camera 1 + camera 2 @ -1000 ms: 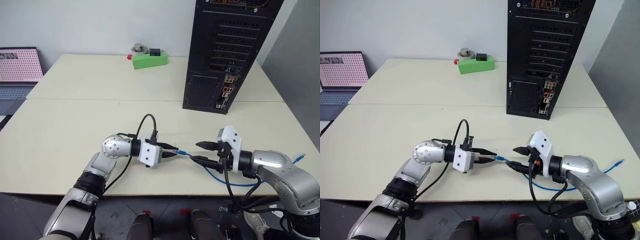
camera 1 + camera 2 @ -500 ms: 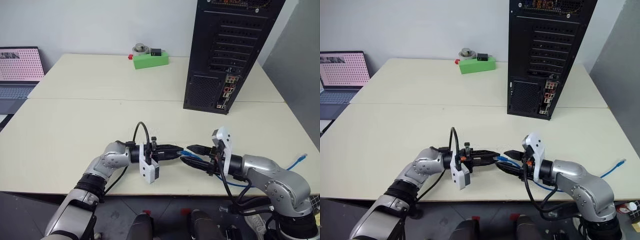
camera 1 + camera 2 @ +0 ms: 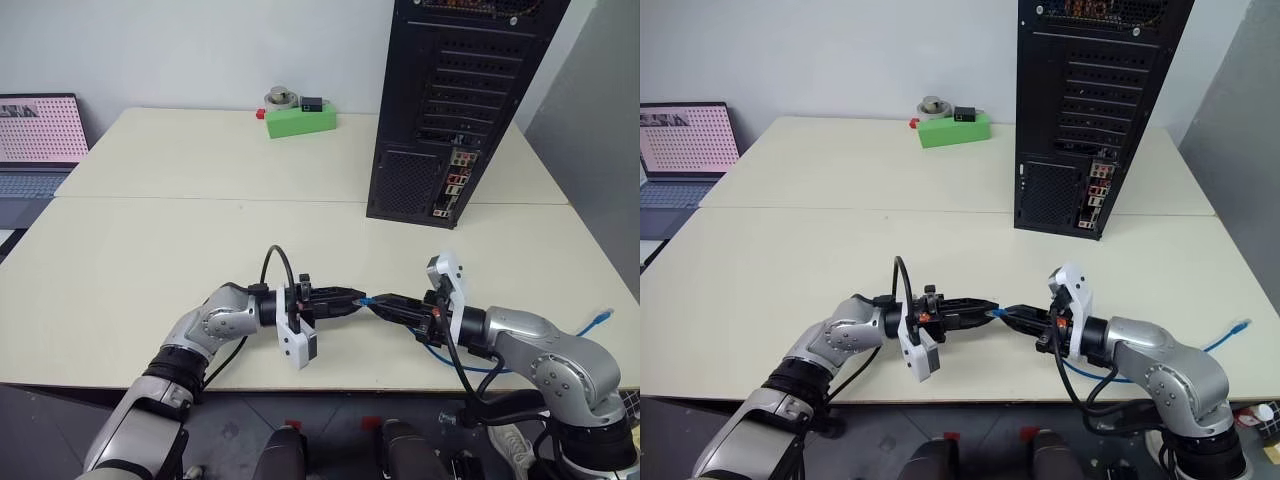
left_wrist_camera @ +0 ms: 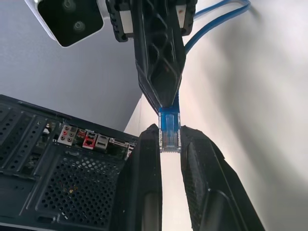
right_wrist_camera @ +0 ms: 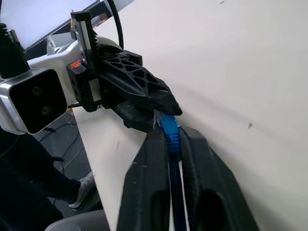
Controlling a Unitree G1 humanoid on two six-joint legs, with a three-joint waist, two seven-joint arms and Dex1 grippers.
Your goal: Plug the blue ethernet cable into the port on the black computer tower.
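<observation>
Blue ethernet cable [image 4: 169,129] plug pinched by left pincer [image 3: 352,298]; right pincer [image 3: 382,304] clamped on cord behind, likely handover before reaching black computer tower [image 3: 450,100]

You've got a bright blue ethernet cable [image 3: 478,366] with a blue-tinted clear plug [image 4: 169,130]. The computer tower [image 3: 455,100] is black, with perforated slot covers, a dotted mesh grille low down and small red, pink and green connectors. The table [image 3: 200,200] is pale cream. Both the left gripper [image 3: 352,299] and the right gripper [image 3: 385,305] have black fingers with a lattice pattern, on white housings and silver arms. Far back sits a green box [image 3: 299,120]. The laptop [image 3: 38,140] screen shows a pink dotted grid. The wall is light grey.
</observation>
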